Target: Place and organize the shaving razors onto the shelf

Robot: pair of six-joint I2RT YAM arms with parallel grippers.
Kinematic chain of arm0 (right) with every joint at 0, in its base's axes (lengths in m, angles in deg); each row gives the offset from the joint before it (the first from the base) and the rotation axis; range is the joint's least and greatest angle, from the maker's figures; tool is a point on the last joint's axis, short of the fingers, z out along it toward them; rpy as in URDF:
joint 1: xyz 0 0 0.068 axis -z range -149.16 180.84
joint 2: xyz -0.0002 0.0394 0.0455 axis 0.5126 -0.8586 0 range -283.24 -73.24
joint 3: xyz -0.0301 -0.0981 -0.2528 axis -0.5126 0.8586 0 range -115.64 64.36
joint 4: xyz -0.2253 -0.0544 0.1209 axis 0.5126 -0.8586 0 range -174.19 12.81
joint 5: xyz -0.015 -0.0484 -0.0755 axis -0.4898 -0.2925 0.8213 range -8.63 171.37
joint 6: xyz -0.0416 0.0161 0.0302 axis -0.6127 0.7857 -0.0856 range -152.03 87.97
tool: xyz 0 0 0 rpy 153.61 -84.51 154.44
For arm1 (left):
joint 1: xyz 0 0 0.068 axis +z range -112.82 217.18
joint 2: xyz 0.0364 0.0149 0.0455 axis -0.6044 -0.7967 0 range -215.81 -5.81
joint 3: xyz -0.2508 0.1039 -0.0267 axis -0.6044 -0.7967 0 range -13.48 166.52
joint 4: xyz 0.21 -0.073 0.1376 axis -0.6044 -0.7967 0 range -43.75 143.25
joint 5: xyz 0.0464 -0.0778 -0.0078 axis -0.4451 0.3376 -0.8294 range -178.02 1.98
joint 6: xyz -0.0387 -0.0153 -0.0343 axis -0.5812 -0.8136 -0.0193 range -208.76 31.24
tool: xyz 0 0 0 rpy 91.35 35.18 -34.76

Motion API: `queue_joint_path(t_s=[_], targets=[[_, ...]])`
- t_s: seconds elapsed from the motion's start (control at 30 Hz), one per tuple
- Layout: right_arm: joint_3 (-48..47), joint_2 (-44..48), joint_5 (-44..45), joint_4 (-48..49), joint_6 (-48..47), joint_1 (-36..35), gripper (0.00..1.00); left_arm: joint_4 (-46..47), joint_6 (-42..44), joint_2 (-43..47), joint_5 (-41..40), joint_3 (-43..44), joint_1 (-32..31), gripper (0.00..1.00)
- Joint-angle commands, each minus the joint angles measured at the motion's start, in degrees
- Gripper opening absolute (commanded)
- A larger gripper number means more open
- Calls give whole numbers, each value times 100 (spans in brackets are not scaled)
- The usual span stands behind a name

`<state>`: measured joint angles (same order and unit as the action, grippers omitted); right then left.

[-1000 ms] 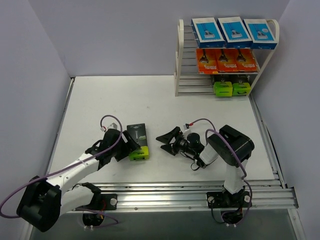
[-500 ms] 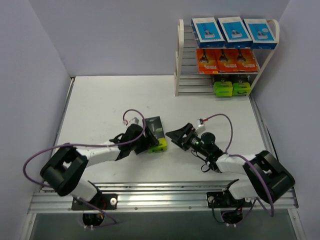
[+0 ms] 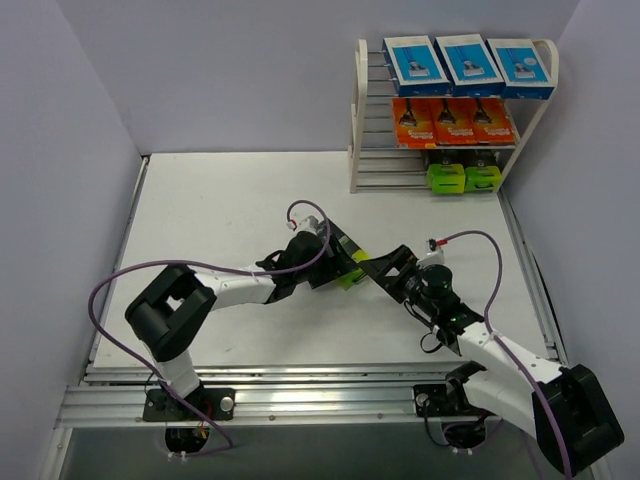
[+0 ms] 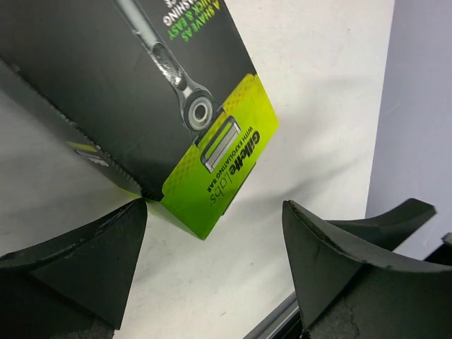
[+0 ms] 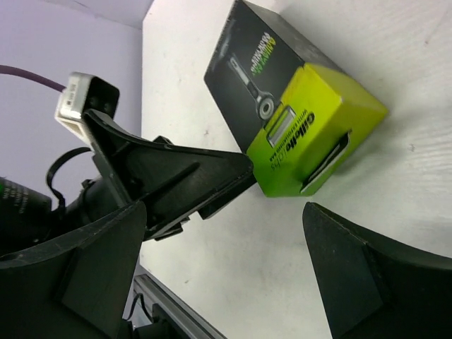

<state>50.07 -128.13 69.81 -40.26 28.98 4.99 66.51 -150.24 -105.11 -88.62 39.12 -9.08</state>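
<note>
Pose: left arm stretched low across table; right arm stretched low toward it, tips nearly met mid-table.
Jaws of left gripper spread wide, nothing clamped; one finger seen at pack's edge.
Jaws of right gripper spread wide, nothing held.
Flat rectangular black razor pack, lime-green end, laid on table between both grippers.
On shelf, cream rounded frame, thin metal rods: three blue-and-white packs top, three orange packs middle, two black-lime packs lower.
Nine packs counted.
</note>
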Motion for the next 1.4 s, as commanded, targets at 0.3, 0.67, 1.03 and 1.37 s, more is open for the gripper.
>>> queue_joint_path(t_s=[0.3,0.67,1.03,1.37], targets=[[250,-74,-110,-107,60,650,81,872,372,-169,1130,804,405,88],[40,-1128,-804,675,-256,1266,80,-2432,2385,983,1149,2193,1970,94],[-408,-2104,-664,834,-485,1161,79,-2864,3045,114,1703,2808,3070,94],[-839,-2965,-480,1106,-380,696,75,-2813,2966,-133,2379,2890,3237,94]])
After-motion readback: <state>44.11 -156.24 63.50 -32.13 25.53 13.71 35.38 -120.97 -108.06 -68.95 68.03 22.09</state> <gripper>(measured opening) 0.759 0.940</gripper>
